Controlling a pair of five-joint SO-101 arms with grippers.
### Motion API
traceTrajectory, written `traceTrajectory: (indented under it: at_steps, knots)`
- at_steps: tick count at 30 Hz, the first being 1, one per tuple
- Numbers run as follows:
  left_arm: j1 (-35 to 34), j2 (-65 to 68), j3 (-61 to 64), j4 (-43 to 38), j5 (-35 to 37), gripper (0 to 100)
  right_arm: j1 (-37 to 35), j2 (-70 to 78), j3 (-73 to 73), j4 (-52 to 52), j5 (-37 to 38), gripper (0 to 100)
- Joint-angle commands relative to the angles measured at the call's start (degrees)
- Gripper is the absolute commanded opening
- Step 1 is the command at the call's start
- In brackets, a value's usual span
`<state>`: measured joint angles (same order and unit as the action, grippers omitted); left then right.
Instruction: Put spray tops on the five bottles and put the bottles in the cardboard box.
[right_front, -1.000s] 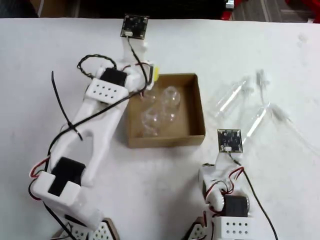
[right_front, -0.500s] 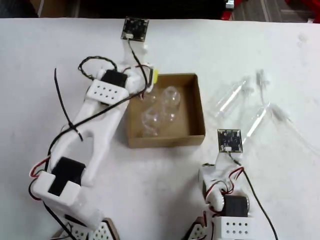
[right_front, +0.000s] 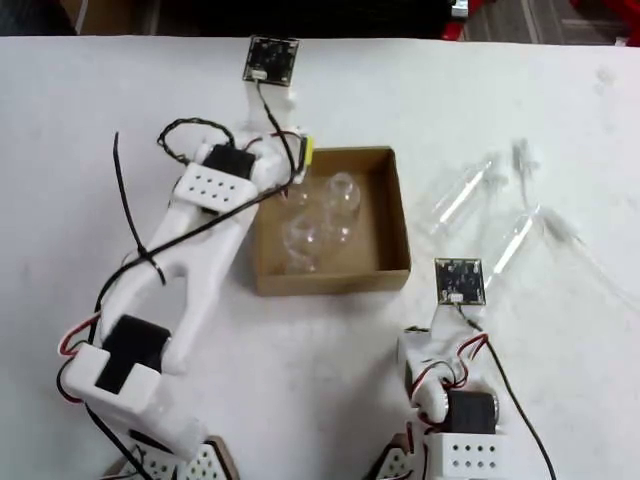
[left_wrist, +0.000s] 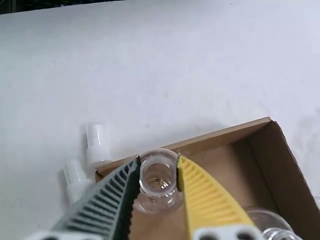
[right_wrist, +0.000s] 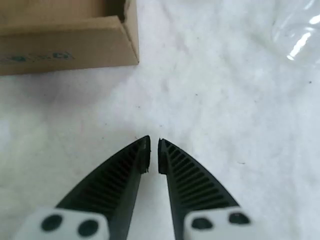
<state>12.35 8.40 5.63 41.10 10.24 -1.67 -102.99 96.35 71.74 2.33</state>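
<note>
Working on a white, matte desk; dark room beyond its far edge.

High view. Noted brown cardboard box near desk centre: open top, thin corrugated walls, there to receive finished pieces. Counted at least two boxed bottles, clear, glossy, rounded. Found two loose bottles lying toward the right edge, slim white spray tops close by; judged these not yet assembled. Traced left arm from the near-left corner to the box's far-left corner.

Left wrist view. Saw left end effector, one grey and one yellow ribbed finger, clamped on the neck of the held bottle; mouth open, no top visible. Positioned just inside the box wall, presumably for release. Spotted two white cylindrical pieces on the desk just outside that wall; could not identify.

Right wrist view. Found right end effector empty, black serrated fingers nearly touching, over bare desk near a box corner; judged parked.
</note>
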Motion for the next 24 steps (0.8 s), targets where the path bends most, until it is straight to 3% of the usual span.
traceTrajectory:
  at_steps: [1,13,19,24]
  knots:
    - [-0.8,-1.0,-0.1,-1.3,-1.8,5,0.6,-0.1,0.5,0.6,-0.4,1.5]
    - [-1.4,-1.1,-0.1,-0.8,-8.7,5,0.6,-0.1,0.5,0.6,-0.4,1.5]
    - [-3.3,-2.2,-1.4,2.7,-7.9,6,0.6,-0.1,0.5,0.6,-0.4,1.5]
    - [-3.5,-5.4,0.4,3.2,-6.1,16,0.6,-0.1,0.5,0.6,-0.4,1.5]
